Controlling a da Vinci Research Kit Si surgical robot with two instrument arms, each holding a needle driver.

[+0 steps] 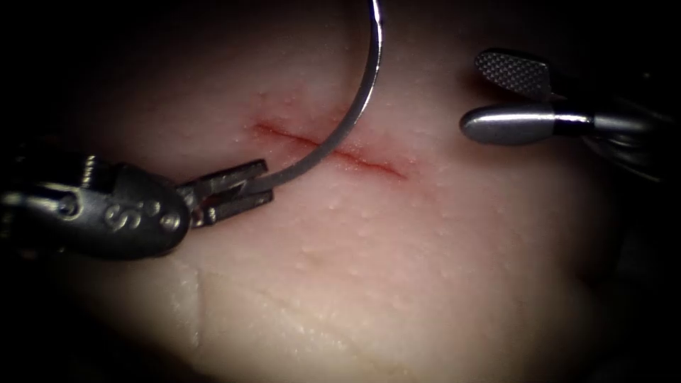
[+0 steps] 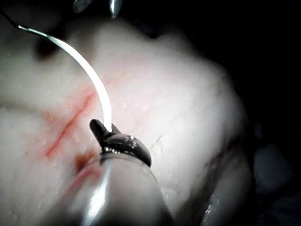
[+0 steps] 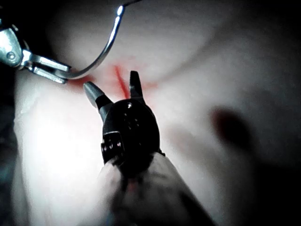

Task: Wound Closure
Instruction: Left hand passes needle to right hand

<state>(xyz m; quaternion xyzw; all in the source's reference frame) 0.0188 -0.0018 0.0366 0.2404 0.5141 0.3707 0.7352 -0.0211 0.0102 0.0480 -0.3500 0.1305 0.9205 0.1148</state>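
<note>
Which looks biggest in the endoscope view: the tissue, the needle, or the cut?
1. Tissue, by far.
2. Needle, held at one end by the shut left tool, arcing above the cut, not in tissue.
3. Cut, shorter, though the needle sits nearer the camera.
Right tool is open, holding nothing.

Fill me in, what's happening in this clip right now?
The left tool has its jaws shut on one end of the curved needle, which arcs up above the cut in the tissue and is not in the tissue. The right tool is to the right of the cut, jaws open, holding nothing.
</note>
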